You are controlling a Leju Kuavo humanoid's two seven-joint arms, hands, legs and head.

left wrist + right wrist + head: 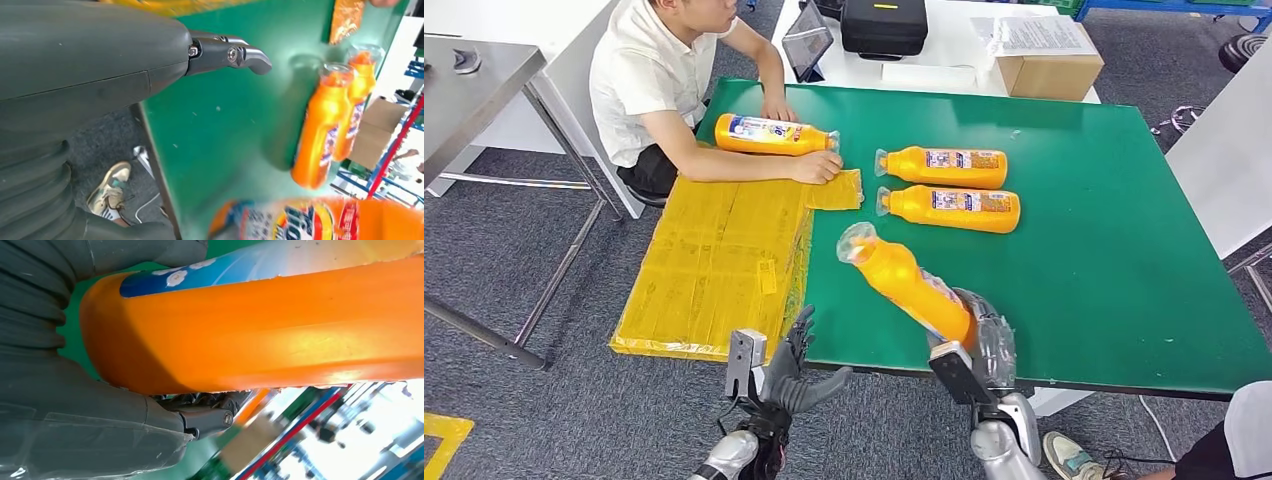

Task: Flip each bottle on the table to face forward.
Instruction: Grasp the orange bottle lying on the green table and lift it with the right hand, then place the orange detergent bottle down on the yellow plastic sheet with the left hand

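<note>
Orange bottle (911,286) gripped tilted in right robot hand (980,345).

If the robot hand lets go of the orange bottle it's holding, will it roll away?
Probably a little. The orange bottle in the right robot hand looks rounded, so it could roll sideways on the smooth green table. It looks stiff, keeping its shape in the grip. The two lying bottles stay put on their sides, so it likely settles quickly.
</note>
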